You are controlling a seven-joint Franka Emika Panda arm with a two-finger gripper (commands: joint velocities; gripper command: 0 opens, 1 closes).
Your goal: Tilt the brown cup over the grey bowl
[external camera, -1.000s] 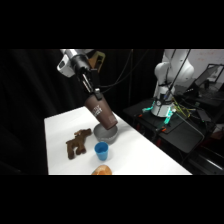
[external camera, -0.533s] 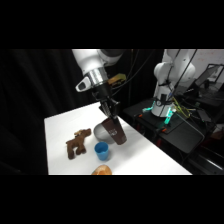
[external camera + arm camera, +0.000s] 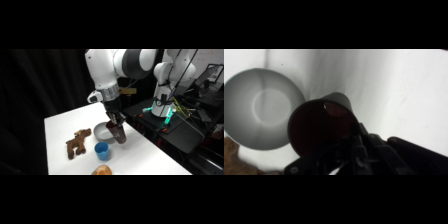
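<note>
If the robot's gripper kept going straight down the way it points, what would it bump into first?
Probably the white table, just beside the grey bowl. The gripper points down holding the brown cup, whose base would likely touch first. Depth is hard to judge.

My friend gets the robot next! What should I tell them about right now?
Gripper: shut on the brown cup, holding it beside the grey bowl.
In the wrist view the brown cup is roughly upright, its open mouth facing up, beside the grey bowl, which sits on the white table.
Also on the table: a blue cup, a brown toy animal, and an orange thing at the front edge.
Done: cup picked up, brought to the bowl and tilted.
Left: set the cup down.
</note>
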